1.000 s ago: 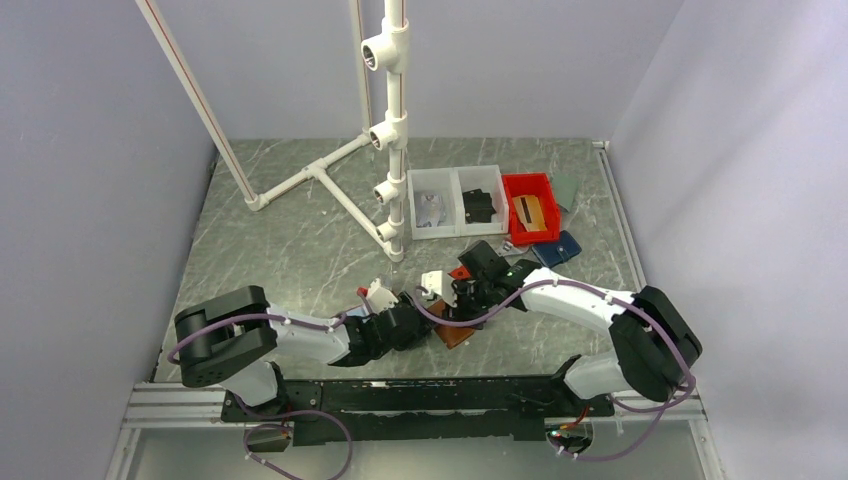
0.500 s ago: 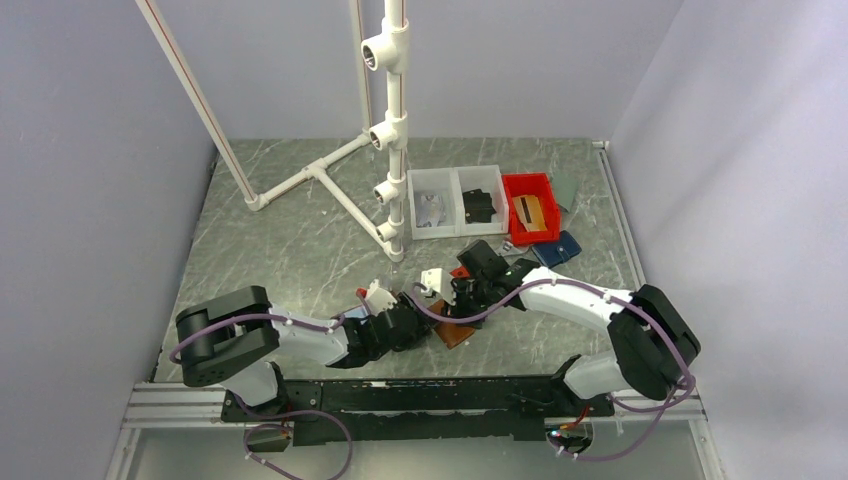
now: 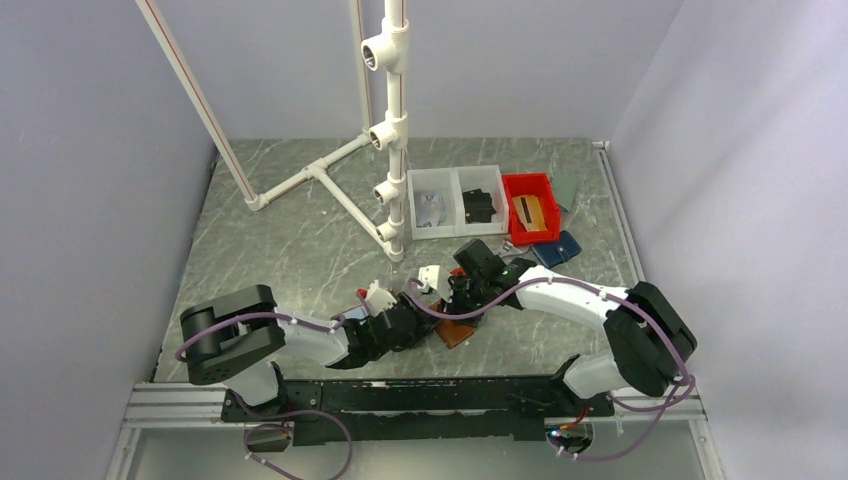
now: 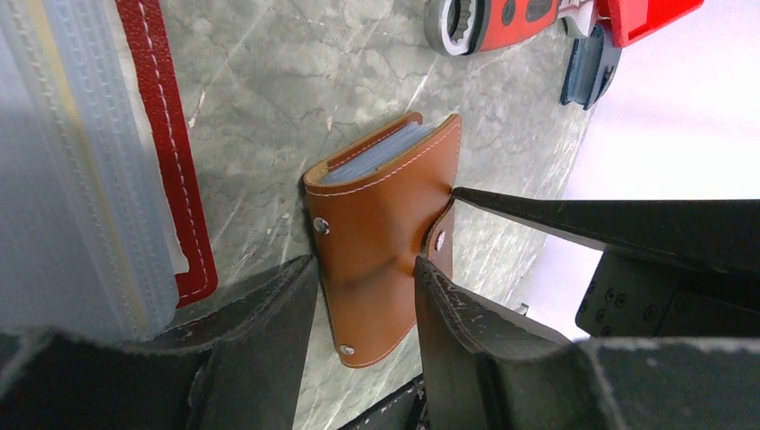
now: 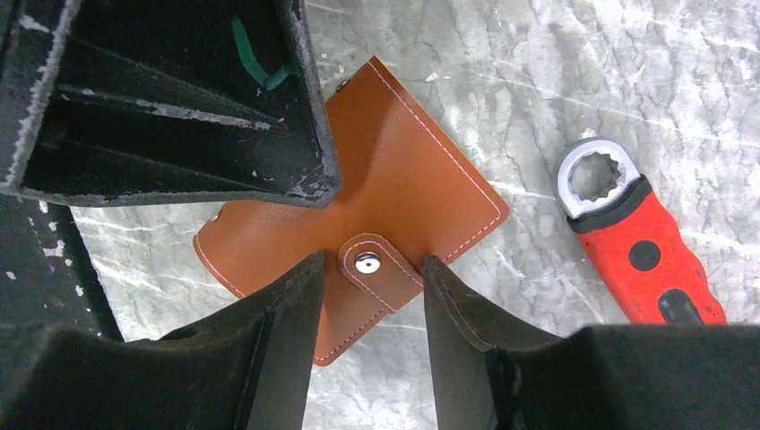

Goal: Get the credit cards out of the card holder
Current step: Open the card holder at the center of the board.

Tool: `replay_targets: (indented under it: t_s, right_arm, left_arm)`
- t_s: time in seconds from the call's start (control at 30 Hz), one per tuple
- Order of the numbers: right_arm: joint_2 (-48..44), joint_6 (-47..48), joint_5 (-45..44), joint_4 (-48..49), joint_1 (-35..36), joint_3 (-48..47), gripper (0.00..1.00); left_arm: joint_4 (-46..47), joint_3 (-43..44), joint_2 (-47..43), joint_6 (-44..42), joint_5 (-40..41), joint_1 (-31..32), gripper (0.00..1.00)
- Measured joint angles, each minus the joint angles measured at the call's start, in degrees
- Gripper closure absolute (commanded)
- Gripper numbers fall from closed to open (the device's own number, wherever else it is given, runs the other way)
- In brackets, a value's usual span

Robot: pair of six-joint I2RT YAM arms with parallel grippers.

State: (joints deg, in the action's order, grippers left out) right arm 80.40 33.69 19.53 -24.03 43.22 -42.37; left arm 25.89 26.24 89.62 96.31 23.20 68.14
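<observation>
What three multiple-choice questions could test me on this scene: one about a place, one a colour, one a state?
1. Where does the card holder lie?
A. in a bin
B. on the table
C. on the pipe frame
2. What colour is the wrench handle?
A. red
B. green
C. yellow
3. How is the card holder?
A. spread open
B. torn in two
C. closed
Answers: 1 B, it lies flat on the table; 2 A, red grip below the metal ring; 3 C, its strap is snapped over the cover.
</observation>
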Motion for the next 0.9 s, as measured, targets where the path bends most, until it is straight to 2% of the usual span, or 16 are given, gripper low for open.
replay_targets:
  t_s: [0.43, 0.57, 0.9]
  right_arm:
    - [1.1, -0.8, -1.8, 0.1, 1.7, -0.9, 0.54]
    - [1.1, -0.7, -1.9, 0.0, 1.8, -1.0, 0.55]
    - [1.2, -0.7, -3.2, 0.3, 1.9, -1.3, 0.71]
  left_arm:
    - [0.9, -0.1, 0.7, 0.1, -0.5, -0.5, 0.52]
    - [0.6, -0.1, 0.7, 0.2, -0.7, -0.7, 0.58]
    - [2.2, 0.1, 2.8, 0.2, -1.5, -2.3, 0.68]
